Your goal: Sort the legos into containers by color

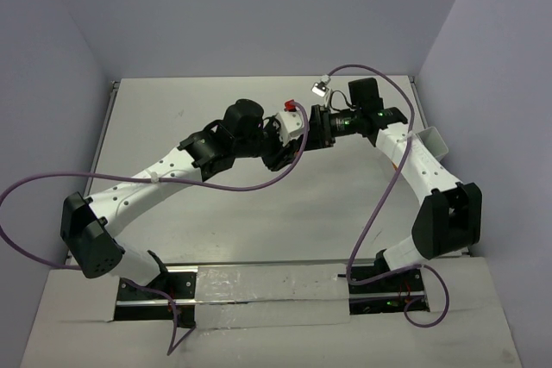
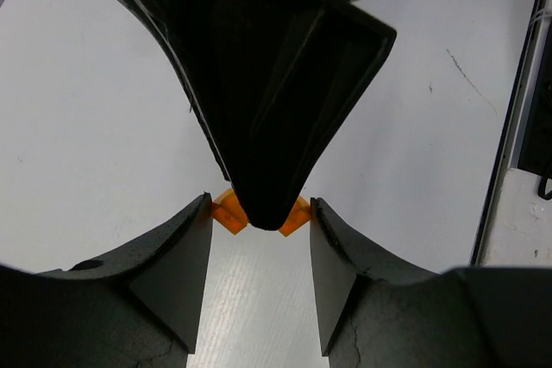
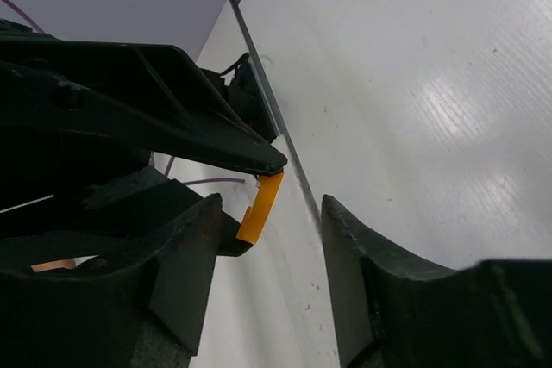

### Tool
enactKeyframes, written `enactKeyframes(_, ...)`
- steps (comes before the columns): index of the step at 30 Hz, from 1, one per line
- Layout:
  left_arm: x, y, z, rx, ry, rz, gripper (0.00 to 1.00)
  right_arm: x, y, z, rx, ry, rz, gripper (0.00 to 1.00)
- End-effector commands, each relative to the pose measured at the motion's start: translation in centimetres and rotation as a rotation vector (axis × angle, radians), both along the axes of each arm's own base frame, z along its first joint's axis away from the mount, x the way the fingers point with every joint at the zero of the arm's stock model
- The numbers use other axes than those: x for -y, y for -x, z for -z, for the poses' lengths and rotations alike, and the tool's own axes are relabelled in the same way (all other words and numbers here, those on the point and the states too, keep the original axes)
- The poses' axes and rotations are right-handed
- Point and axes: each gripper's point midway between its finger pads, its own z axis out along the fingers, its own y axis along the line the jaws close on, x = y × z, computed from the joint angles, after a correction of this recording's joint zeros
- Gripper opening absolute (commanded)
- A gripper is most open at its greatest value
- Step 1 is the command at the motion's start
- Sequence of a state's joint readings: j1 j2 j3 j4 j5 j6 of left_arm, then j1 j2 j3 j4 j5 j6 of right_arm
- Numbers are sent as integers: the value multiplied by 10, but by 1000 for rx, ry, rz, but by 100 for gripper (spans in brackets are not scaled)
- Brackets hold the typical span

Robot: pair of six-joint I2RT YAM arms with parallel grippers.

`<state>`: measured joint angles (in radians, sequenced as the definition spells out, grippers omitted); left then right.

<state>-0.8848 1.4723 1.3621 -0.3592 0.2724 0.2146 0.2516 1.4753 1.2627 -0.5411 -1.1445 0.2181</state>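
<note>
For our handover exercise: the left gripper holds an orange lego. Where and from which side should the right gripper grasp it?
Probably the bare middle of the orange lego, across its thin flat faces, coming head-on opposite the left gripper, which pinches both ends.

White table [image 1: 285, 221] bears containers at its right edge.

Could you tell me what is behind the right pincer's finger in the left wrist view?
An orange lego, gripped by the left pincer; only its two ends show, its middle is covered.
</note>
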Motion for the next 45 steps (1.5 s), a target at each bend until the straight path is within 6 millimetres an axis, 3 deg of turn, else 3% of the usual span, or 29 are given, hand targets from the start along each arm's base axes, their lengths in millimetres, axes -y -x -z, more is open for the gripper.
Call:
enactKeyframes(1, 7, -4, -25, 51, 43, -1, 27, -6, -1, -9, 32, -5, -31, 55)
enactKeyframes(6, 6, -8, -24, 59, 39, -19, 26, -9, 2, -12, 21, -27, -65, 37)
enactKeyframes(10, 2, -18, -20, 76, 25, -73, 33, -9, 7, -15, 14, -47, -87, 10)
enactKeyframes(12, 0, -24, -15, 72, 3, -109, 54, -9, 8, -16, 22, -45, -88, 0)
enactKeyframes(13, -2, -28, -14, 74, -12, -128, 64, -8, 7, -17, 30, -42, -88, 0)
enactKeyframes(15, -10, -31, -5, 65, -46, -145, 98, -6, 6, -17, 46, -27, -79, 0)
enactKeyframes(18, -24, -35, -9, 55, -25, -160, 99, 0, 4, -15, 76, 10, -54, 0)
enactKeyframes(21, -60, -48, -12, -13, 8, -215, 99, 18, -6, -8, 124, 86, 16, 0)
enactKeyframes(23, -74, -44, -17, -55, 40, -205, 99, 34, -15, 0, 112, 141, 76, 0)
enactKeyframes(27, -115, -54, -10, -104, 44, -286, 99, 78, -38, 19, 190, 338, 172, 0)
enactKeyframes(31, -132, -56, 4, -155, 36, -342, 99, 132, -58, 38, 255, 569, 274, 0)
enactKeyframes(34, -138, -63, 24, -231, 16, -385, 99, 187, -69, 49, 301, 778, 345, 0)
enactKeyframes(39, -142, -79, 38, -298, 4, -433, 99, 250, -79, 58, 334, 1060, 430, 0)
enactKeyframes(45, -142, -88, 58, -374, -13, -458, 99, 284, -79, 83, 248, 1208, 465, 0)
